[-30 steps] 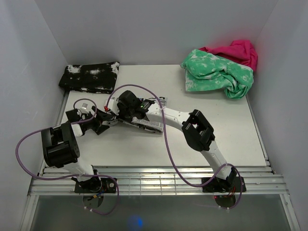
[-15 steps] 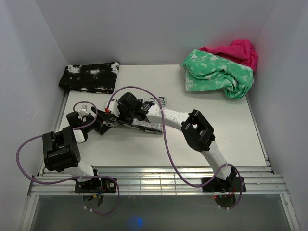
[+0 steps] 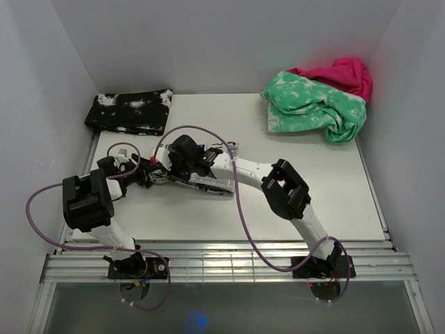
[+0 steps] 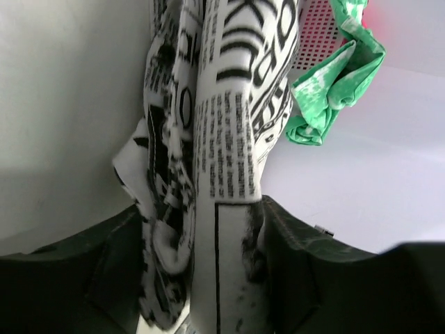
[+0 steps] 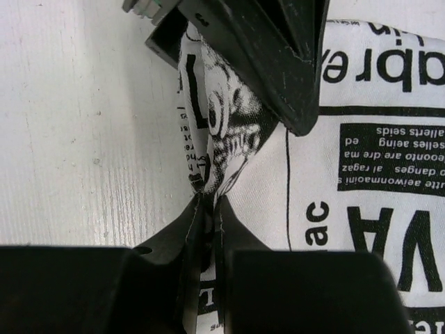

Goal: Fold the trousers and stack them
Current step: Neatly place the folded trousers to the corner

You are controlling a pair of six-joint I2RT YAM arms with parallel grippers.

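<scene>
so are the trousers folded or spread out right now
Folded, not spread: the trousers lie as a narrow bunched strip, and the left wrist view shows layers doubled together.

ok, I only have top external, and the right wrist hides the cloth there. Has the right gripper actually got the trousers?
Observer: Yes. In the right wrist view the right gripper is pinched shut on a thin folded edge of the trousers.
Operator: And the left one?
Observer: In the left wrist view a thick bunch of the printed cloth fills the gap in the left gripper, with a finger on each side. I cannot tell whether they are clamping it.
</scene>
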